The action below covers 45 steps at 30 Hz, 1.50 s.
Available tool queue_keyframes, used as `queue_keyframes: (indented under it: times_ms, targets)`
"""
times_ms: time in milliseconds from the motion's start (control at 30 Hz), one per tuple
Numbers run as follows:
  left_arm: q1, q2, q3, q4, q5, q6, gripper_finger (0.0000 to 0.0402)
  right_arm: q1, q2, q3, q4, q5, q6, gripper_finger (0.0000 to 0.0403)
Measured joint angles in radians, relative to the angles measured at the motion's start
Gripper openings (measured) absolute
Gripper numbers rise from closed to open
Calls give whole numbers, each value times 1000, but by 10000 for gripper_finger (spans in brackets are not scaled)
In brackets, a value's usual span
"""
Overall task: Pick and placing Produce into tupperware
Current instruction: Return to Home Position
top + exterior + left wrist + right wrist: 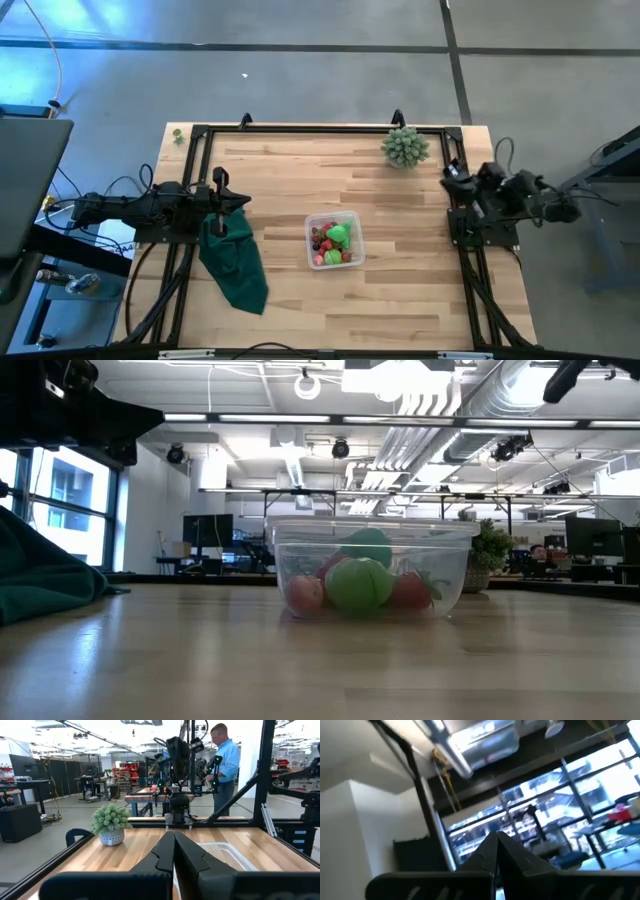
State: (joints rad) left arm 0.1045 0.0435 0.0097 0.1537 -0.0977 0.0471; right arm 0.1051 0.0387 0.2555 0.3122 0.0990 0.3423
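The clear tupperware [334, 240] stands on the middle of the wooden table. Inside it lies the produce [335, 242]: red and pink pieces and bright green ones, also visible through its wall [362, 584] in the low view. My left gripper [246, 200] waits shut at the table's left side, above the top end of a dark green cloth [236, 262]; its fingertips [174, 839] meet with nothing between them. My right gripper [447, 172] is drawn back at the table's right edge, tipped upward and shut [497, 840], holding nothing.
A pale green spiky plant in a pot [405, 147] stands at the far right of the table. A small green piece [177, 135] lies at the far left corner. A black frame [320, 130] runs along the table's edges. A person [225, 765] stands in the room beyond.
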Motion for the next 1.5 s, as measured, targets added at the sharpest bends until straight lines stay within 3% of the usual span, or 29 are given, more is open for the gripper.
queue_keyframes:
  times_ms: [500, 667, 800, 1000, 1500]
  targets:
    - [0, 0, 0, 0, 0, 0, 1, 0, 0, -244, 13, -2, 79, 0]
    - [0, 0, 0, 0, 0, 0, 1, 0, 0, -243, -116, 2, 21, 0]
    - [0, 0, 0, 0, 0, 0, 1, 0, 0, -242, -294, 18, -127, 0]
    - [0, 0, 0, 0, 0, 0, 1, 0, 25, -238, -301, 1, -258, 0]
    - [0, 0, 0, 1, 1, 0, 1, 0, 25, -238, -304, -2, -265, 0]
